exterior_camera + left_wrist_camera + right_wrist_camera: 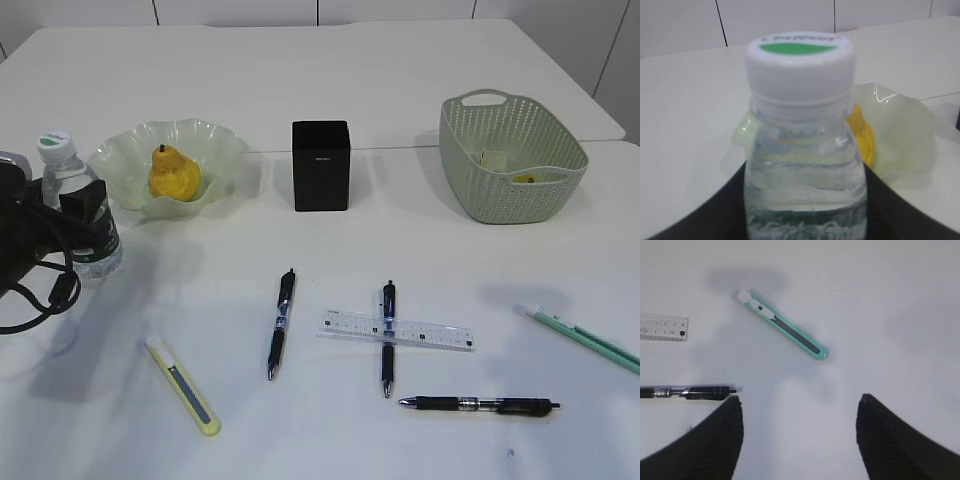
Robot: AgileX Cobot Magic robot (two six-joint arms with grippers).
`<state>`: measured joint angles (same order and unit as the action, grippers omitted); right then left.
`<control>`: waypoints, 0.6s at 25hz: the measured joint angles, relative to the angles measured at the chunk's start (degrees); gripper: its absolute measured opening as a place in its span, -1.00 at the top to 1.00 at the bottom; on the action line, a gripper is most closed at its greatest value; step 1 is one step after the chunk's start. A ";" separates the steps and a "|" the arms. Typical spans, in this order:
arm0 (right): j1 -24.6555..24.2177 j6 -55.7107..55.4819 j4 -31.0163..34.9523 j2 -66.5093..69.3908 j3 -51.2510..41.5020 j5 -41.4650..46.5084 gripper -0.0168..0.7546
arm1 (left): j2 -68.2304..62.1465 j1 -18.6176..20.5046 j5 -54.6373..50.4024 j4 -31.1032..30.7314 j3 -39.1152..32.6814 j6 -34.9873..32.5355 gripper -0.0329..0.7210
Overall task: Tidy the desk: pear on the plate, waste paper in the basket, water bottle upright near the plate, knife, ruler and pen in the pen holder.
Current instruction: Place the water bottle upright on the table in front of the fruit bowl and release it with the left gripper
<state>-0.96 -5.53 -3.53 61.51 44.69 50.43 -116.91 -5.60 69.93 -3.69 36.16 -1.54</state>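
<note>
The water bottle (72,185) (805,165) stands upright just left of the plate (218,150). My left gripper (62,215) (805,212) is shut on its body, with a dark finger on each side. The yellow pear (172,175) lies on the plate. The black pen holder (320,165) stands mid-table. Yellow waste paper (495,158) lies in the basket (560,135). Three pens (281,322) (387,345) (480,405), a clear ruler (420,333) and a yellow knife (185,385) lie in front. My right gripper (800,407) is open above the table, short of a green knife (785,326) (585,338).
In the right wrist view a pen tip (695,391) lies beside the left finger and the ruler's end (662,328) shows at the left edge. One pen lies across the ruler. Cables (45,285) hang from the left arm.
</note>
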 joint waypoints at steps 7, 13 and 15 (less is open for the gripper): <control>0.00 0.00 0.00 0.00 0.00 0.00 -0.47 | 0.52 0.00 -0.59 -0.23 0.00 0.00 0.02; 0.00 0.00 0.00 0.00 0.00 0.00 -0.47 | 1.74 0.00 -1.43 -0.49 -1.65 0.00 0.02; 0.00 0.00 0.00 0.00 0.00 0.00 -0.47 | 1.74 0.00 -1.32 -0.49 -1.65 0.00 0.02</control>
<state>-0.96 -5.53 -3.53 61.51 44.69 50.43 -115.17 -5.60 68.61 -4.18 34.51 -1.54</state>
